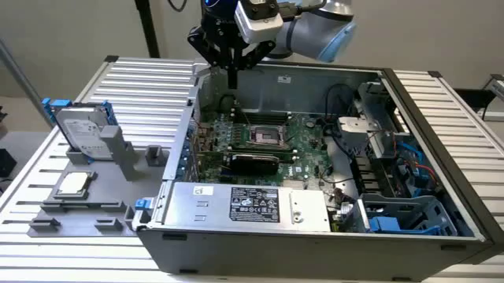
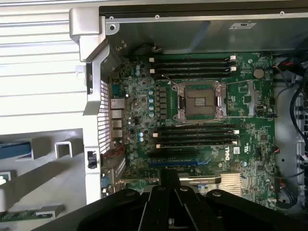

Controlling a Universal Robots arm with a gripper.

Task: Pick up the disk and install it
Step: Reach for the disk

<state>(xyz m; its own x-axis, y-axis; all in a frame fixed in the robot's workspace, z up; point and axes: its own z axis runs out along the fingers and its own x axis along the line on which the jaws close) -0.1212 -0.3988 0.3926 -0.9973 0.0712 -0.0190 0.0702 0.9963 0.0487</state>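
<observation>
Hovering above the case point(image 1: 236, 250): gripper point(image 1: 233, 79), jaws shut, empty | disk point(image 1: 81, 131) upright at the exterior view's left, well apart | likely stiff, hefty, shock-shy | best gripped by blue frame point(image 1: 48, 107) edges

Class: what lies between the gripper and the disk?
In the exterior view: the computer case's side wall, then bare ribbed tabletop, between gripper and disk.

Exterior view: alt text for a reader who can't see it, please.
The robot arm's gripper, shut and empty, hangs over the far side of an open computer case with its motherboard exposed. The disk, in its blue frame, stands upright in a grey holder outside the case, at the exterior view's left.
</observation>
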